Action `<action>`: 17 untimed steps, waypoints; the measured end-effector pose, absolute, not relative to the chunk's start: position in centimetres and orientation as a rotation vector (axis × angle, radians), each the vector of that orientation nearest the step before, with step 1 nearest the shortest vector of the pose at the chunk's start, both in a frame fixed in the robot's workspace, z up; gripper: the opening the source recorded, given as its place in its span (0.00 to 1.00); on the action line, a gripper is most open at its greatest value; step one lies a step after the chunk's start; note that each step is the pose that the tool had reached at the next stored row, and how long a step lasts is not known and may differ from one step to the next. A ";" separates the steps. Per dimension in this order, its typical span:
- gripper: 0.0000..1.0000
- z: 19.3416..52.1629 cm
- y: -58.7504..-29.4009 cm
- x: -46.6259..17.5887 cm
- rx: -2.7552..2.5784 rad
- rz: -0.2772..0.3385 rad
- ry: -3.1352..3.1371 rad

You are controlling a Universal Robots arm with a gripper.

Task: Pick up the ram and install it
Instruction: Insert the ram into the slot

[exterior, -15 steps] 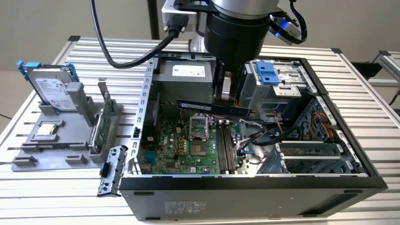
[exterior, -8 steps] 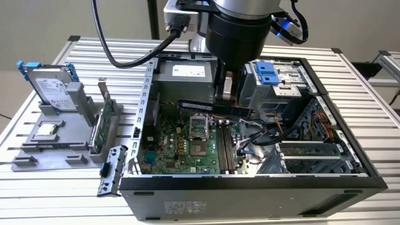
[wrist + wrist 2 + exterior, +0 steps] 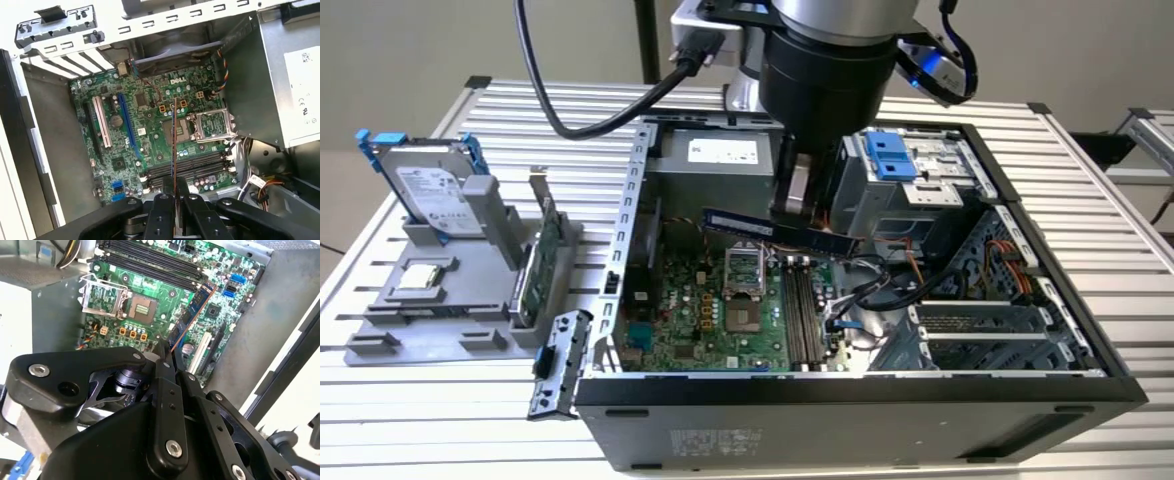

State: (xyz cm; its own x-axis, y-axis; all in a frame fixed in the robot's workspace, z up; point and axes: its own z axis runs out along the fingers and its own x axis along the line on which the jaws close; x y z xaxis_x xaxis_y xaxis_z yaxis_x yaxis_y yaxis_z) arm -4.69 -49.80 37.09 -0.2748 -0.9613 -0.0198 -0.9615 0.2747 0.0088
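Open computer case sits at the near edge of the counter, and its dark side wall is closest to the exterior camera. The motherboard lies flat on the case floor, with the long memory slots running near to far (both wrist views also catch them, at and). The processor socket with its metal frame is just beyond, beside the slots' far ends.

The hand hangs above that spot, closed on the ram and pinching it about mid-length. The ram is in the air and roughly level, turned crosswise to the slots. It is well clear of the board and not yet seated. It shows edge-on in the first wrist view and with its face at a slant in the second, sticking out from between the black fingers.

The power supply is at the far end of the case.

Toward the counter edge at the exterior view's left is a gray holder. A green card stands upright in it near the case. A silver hard drive with blue rails stands at the holder's far end.
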 end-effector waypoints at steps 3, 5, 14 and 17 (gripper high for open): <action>0.00 37.0 -49.8 -4.7 -1.838 0.029 2.534; 0.00 37.0 -49.8 -4.7 -1.807 0.029 2.556; 0.00 36.9 -49.7 -4.6 -1.672 0.028 2.645; 0.00 36.9 -49.7 -4.5 -1.628 0.028 2.672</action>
